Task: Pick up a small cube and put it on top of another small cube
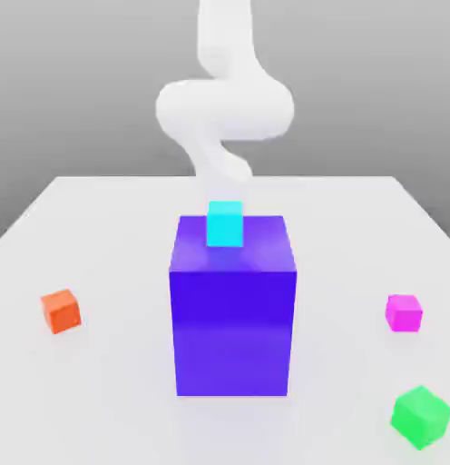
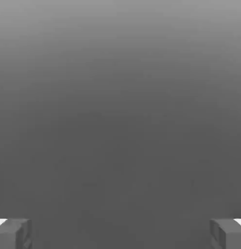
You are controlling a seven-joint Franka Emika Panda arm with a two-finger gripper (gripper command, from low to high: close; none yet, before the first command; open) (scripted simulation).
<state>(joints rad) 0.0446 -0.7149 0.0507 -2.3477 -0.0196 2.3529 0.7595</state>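
We count five blocks: four small cubes, one each of magenta (image 1: 404, 313), orange (image 1: 61, 311), green (image 1: 421, 418) and cyan (image 1: 225, 224), plus one large blue-violet block (image 1: 232, 318). We see one white Panda arm (image 1: 226, 109), bent in an S-like curve and reaching down behind the block in the exterior view. In the hand view we find the gripper (image 2: 120, 234) with its two fingers spread wide apart, nothing between them. Our magenta cube looks plain-faced and bright, resting flat on the white table (image 1: 111, 363) toward the exterior view's right, near the green cube.
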